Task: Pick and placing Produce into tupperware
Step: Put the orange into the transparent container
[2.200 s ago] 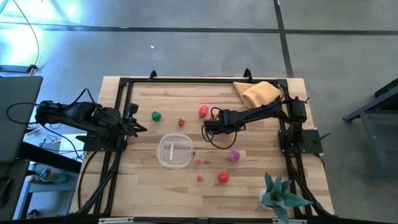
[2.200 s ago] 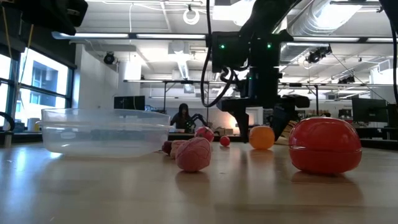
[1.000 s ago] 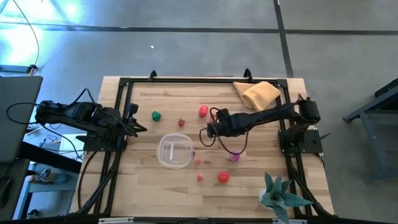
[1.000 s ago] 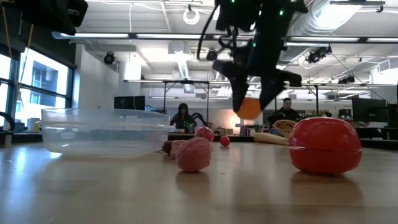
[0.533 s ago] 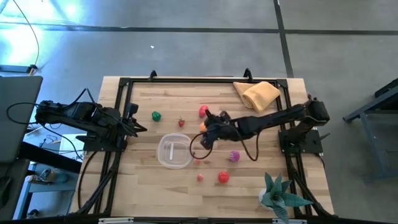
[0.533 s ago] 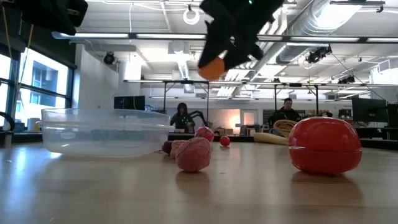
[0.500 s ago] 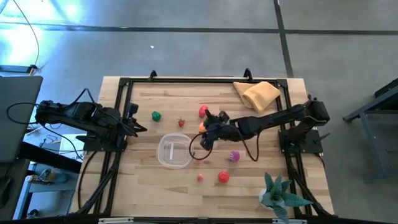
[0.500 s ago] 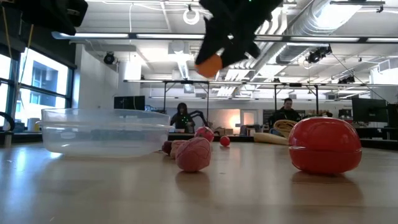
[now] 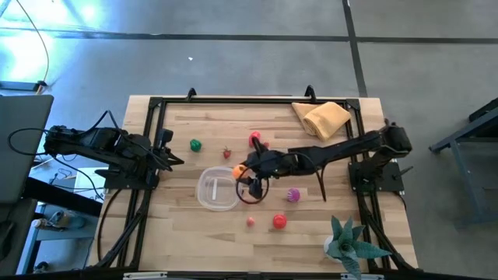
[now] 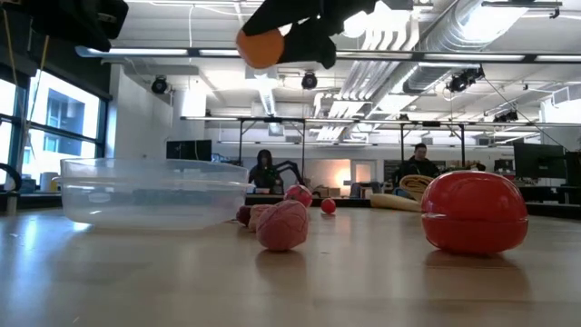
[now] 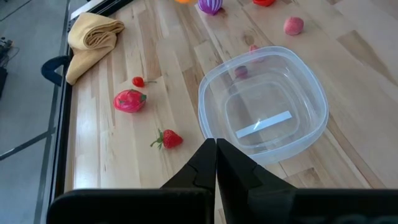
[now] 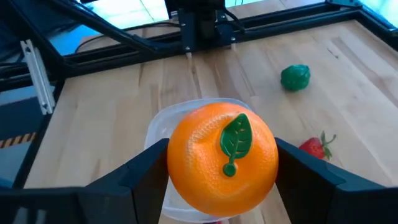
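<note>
Barely started imo: the tupperware (image 9: 219, 190) in the middle of the table (image 9: 194, 241) looks empty. The right claw (image 9: 240, 171) is clamped on an orange (image 12: 222, 158), up in the air right at the tub's right rim. Everything else is loose: green one (image 9: 195, 145), strawberry (image 9: 227, 152), purple one (image 9: 292, 195), red ones (image 9: 279, 222). Left claw (image 11: 216, 163) sits closed at the left edge.

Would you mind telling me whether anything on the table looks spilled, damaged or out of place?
Nothing stands out. The square clear plastic container sits upright and empty, and the right gripper holds the orange toy fruit above its rim.
</note>
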Tool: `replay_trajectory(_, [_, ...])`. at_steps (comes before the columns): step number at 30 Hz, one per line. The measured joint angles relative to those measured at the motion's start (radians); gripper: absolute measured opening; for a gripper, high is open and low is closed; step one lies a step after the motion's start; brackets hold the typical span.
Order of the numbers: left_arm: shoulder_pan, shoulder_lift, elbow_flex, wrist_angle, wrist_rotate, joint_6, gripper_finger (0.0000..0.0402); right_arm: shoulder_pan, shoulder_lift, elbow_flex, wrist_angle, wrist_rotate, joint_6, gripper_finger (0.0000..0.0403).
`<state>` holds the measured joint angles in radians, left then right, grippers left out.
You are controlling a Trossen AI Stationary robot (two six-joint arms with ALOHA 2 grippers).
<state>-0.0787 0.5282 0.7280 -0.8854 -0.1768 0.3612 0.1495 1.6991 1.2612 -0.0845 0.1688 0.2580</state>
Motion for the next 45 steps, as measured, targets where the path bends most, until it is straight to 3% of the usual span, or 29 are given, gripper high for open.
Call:
replay_trajectory(7, [0.0, 0.0, 0.0, 0.0, 0.0, 0.0, 0.0003, -0.067, 0.061, 0.02, 0.063, -0.12, -0.004, 0.0239])
replay_trajectory(14, [0.0, 0.0, 0.0, 0.0, 0.0, 0.0, 0.0003, -0.085, 0.252, 0.276, -0.115, -0.23, -0.102, 0.0239])
replay_trajectory(18, [0.0, 0.0, 0.0, 0.0, 0.0, 0.0, 0.0003, -0.074, 0.392, 0.449, -0.311, -0.23, -0.158, 0.0239])
replay_trajectory(28, [0.0, 0.0, 0.0, 0.0, 0.0, 0.0, 0.0003, -0.071, 0.665, 0.722, -0.54, -0.198, -0.234, 0.0239])
replay_trajectory(32, [0.0, 0.0, 0.0, 0.0, 0.0, 0.0, 0.0003, -0.071, 0.707, 0.746, -0.559, -0.192, -0.255, 0.0239])
replay_trajectory(37, [0.0, 0.0, 0.0, 0.0, 0.0, 0.0, 0.0003, -0.071, 0.707, 0.748, -0.585, -0.094, -0.267, 0.0239])
replay_trajectory(45, [0.0, 0.0, 0.0, 0.0, 0.0, 0.0, 0.0003, -0.071, 0.706, 0.748, -0.586, -0.088, -0.267, 0.0239])
